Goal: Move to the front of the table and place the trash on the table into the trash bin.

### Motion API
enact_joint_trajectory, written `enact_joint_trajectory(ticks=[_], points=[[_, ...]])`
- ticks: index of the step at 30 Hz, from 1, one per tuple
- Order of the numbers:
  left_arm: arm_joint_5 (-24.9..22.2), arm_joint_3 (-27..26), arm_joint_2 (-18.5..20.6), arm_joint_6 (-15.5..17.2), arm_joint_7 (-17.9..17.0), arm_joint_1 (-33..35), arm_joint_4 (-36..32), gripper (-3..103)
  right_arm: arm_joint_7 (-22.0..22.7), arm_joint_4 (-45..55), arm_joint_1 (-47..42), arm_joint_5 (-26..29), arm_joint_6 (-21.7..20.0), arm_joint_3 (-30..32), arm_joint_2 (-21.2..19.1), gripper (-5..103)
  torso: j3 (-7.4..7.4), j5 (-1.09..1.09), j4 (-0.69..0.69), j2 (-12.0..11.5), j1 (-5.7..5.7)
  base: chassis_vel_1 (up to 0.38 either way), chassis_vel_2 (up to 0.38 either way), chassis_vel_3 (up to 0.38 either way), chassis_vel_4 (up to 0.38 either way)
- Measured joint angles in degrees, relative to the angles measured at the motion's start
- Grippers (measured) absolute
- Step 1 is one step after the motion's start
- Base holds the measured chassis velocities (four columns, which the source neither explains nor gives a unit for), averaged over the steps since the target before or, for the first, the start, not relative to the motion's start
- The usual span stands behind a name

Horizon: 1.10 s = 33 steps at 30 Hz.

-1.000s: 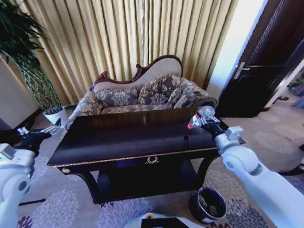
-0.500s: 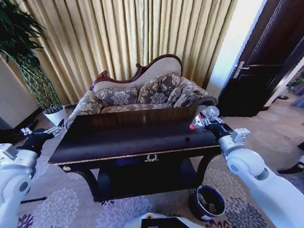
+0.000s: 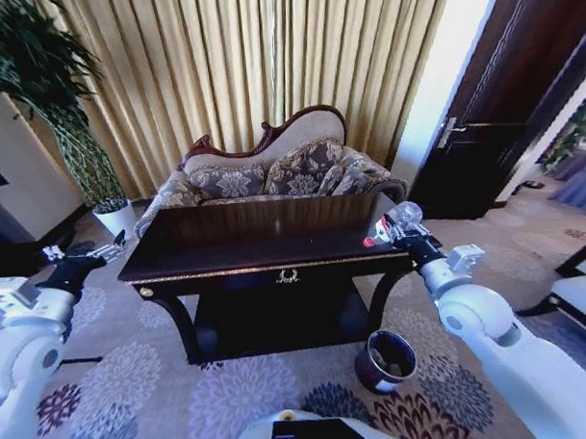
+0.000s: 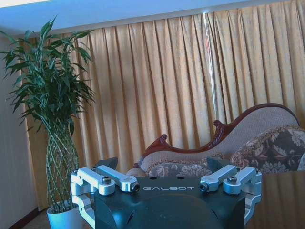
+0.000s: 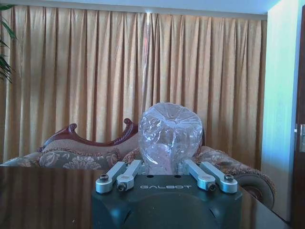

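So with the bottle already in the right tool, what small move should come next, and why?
Probably swing the right tool, shut on the clear bottle, outward and down toward the trash bin: the bottle hangs above the table edge, while the bin sits on the carpet below.

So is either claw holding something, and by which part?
The right claw grips a clear plastic bottle with a red cap around its body; the left claw holds nothing.
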Motion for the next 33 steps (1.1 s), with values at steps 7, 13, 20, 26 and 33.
enact_joint_trajectory(ticks=[7,13,20,26,33], points=[[0.17,0.53,-0.83,-0.03,0.01,0.07,-0.67,100,-0.02,-1.87,-1.81,-0.91,0.23,0.15,2.59,24,-0.01,0.00,0.01,0.02,-0.01,0.092,-0.088,-0.080,0.091],[0.10,0.79,-1.08,0.13,0.02,0.42,-0.87,100,-2.68,-6.57,-11.33,-5.07,2.36,1.35,7.30,24,0.02,0.02,-0.03,-0.01,0.04,0.000,0.000,0.000,0.000],[0.44,1.91,-3.02,0.46,0.01,0.41,-1.84,100,-3.72,-18.88,-10.04,-10.92,4.98,-3.95,11.74,24,0.00,-0.01,0.00,0.00,0.02,0.000,0.000,0.000,0.000],[1.05,1.64,-4.79,0.49,0.03,1.53,-2.98,100,-3.69,-36.75,-1.24,-17.43,9.87,-10.58,16.15,24,0.01,0.02,0.00,-0.01,0.02,0.000,0.000,0.000,0.000],[1.09,-0.75,-5.32,0.38,0.06,4.43,-5.27,100,-3.92,-63.67,10.70,-22.33,16.45,-14.69,18.19,24,0.01,0.02,0.00,-0.01,0.01,0.000,0.000,0.000,0.000]])
